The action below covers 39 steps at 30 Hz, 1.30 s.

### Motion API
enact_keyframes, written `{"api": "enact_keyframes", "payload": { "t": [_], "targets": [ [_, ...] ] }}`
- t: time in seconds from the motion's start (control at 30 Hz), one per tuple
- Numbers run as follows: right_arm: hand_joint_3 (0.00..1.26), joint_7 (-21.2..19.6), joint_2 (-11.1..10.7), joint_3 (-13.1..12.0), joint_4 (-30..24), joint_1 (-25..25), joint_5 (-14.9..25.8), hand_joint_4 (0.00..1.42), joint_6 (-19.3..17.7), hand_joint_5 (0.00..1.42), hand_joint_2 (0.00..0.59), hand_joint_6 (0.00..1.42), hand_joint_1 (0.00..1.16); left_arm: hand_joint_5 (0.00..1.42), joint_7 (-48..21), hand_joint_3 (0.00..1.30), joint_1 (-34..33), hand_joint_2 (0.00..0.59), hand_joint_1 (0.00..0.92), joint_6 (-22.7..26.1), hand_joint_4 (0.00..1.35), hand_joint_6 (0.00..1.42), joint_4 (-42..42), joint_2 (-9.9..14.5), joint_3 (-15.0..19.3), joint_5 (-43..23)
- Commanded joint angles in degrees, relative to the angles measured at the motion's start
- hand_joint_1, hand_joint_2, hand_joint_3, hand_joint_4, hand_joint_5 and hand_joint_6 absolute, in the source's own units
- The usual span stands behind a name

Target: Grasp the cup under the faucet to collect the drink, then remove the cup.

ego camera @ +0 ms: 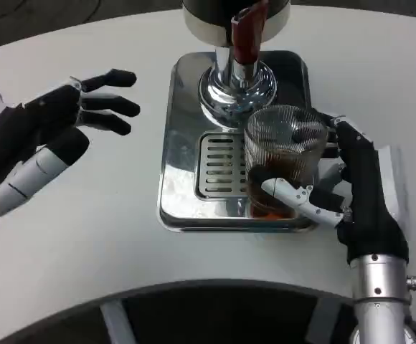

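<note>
A ribbed clear glass cup point(283, 154) with dark brown drink in its lower part is held up over the right side of the silver drip tray point(186, 193), just right of the slotted grate point(219, 165). My right hand point(351, 186) grips the cup from the right, thumb across its front and fingers behind it. The dispenser's chrome faucet point(235, 86) with a red-brown lever point(247, 32) rises behind and left of the cup. My left hand point(57, 136) hovers over the table to the left, fingers spread and holding nothing.
The dispenser's dark body point(237, 14) sits at the top edge. The white round table point(93, 236) curves off near the bottom of the picture, with dark floor below it.
</note>
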Motion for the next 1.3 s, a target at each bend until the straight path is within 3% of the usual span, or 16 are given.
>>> {"api": "enact_keyframes", "payload": {
  "t": [0.03, 0.37, 0.63, 0.97, 1.3],
  "targets": [
    [0.77, -1.09, 0.79, -0.08, -3.2, 1.63, -0.16, 0.92, -2.56, 1.12, 0.149, 1.15, 0.9, 0.41, 1.22, 0.25, 2.53, 0.129, 0.0, 0.04, 0.33, 0.33, -0.49, 0.22, 0.03, 1.34],
    [0.78, -0.66, 0.37, -0.1, -6.76, 4.72, -0.66, 0.94, -2.93, 1.13, 0.148, 1.17, 0.9, 0.38, 2.5, 0.25, 5.02, 0.129, 0.0, -1.84, 0.33, 0.3, 0.0, 0.52, -0.31, 4.94],
    [0.8, -0.62, 0.37, 0.25, -12.6, 9.81, -1.34, 0.95, -4.4, 1.15, 0.14, 1.2, 0.91, 0.31, 3.59, 0.24, 5.57, 0.13, 0.0, -2.55, 0.29, 0.23, 0.37, 1.52, -0.29, 8.16],
    [0.82, 2.01, 0.32, 1.33, -20.32, 16.09, -0.87, 0.98, -5.59, 1.18, 0.142, 1.24, 0.92, 0.15, 4.94, 0.19, 6.54, 0.131, 0.0, -2.83, 0.13, 0.13, -1.17, 3.9, -1.36, 14.71],
    [0.83, 4.29, 0.29, 2.94, -23.1, 19.51, -0.78, 0.99, -7.88, 1.18, 0.142, 1.26, 0.92, 0.03, 5.17, 0.1, 7.68, 0.126, 0.0, -0.27, 0.0, 0.06, -5.46, 6.11, -3.11, 20.5]
  ]
}}
